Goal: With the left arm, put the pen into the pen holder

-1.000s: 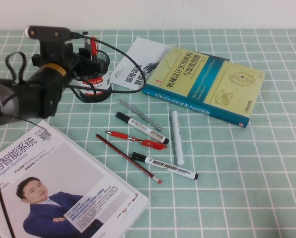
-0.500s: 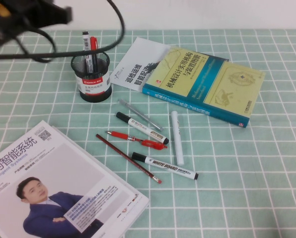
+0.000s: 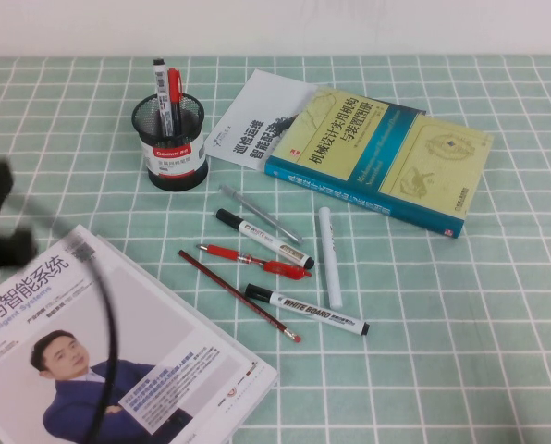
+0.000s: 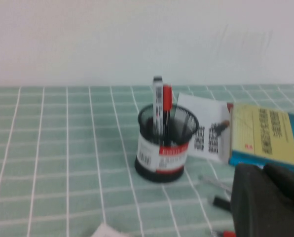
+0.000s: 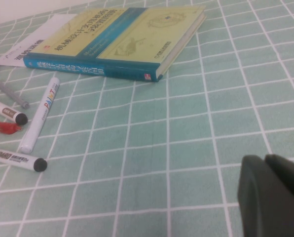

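Withdrawn from pen holder (image 3: pixel 170 143), left pincer (image 4: pixel 265 200) closed, empty; pen (image 3: pixel 161 92) upright inside, far ahead. Right pincer (image 5: pixel 273 195) parked, closed, empty.

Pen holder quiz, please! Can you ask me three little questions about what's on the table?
1. True or false: the pen holder lies tipped over.
2. How many pens stand in it? A one, B two, C four.
3. Fill in: the left pincer, away from the holder, is shut and holds ___.

Key: 1 false, it stands upright. 2 B: a black-capped pen and a red pen. 3 nothing. The right pincer hangs over the tablecloth, apart from the book.
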### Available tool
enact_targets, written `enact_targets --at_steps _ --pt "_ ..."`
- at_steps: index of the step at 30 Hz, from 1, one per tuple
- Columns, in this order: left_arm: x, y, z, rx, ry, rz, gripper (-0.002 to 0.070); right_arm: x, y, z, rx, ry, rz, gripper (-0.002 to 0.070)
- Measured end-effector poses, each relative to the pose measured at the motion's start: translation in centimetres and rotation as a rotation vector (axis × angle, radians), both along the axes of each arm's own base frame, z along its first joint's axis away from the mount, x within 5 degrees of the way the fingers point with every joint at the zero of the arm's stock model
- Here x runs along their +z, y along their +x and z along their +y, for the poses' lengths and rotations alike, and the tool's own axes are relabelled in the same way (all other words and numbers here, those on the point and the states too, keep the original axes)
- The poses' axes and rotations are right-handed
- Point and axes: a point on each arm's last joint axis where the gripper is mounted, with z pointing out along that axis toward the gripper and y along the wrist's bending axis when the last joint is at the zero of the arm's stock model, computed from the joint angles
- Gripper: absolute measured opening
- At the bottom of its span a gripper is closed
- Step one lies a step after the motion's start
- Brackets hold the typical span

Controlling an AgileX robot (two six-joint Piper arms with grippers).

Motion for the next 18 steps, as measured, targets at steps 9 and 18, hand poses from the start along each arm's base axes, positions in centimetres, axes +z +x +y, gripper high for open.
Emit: enact_targets --at_steps 9,18 --pt "-4.1 -4.6 1.4 -0.003 0.014 0.037 0.0000 0.0 0.0 0.0 0.000 0.000 0.000 -0.0020" --pt "-4.2 -6.7 2.1 -0.003 0.044 0.001 0.0000 0.0 0.0 0.0 0.000 0.000 0.000 -0.0020"
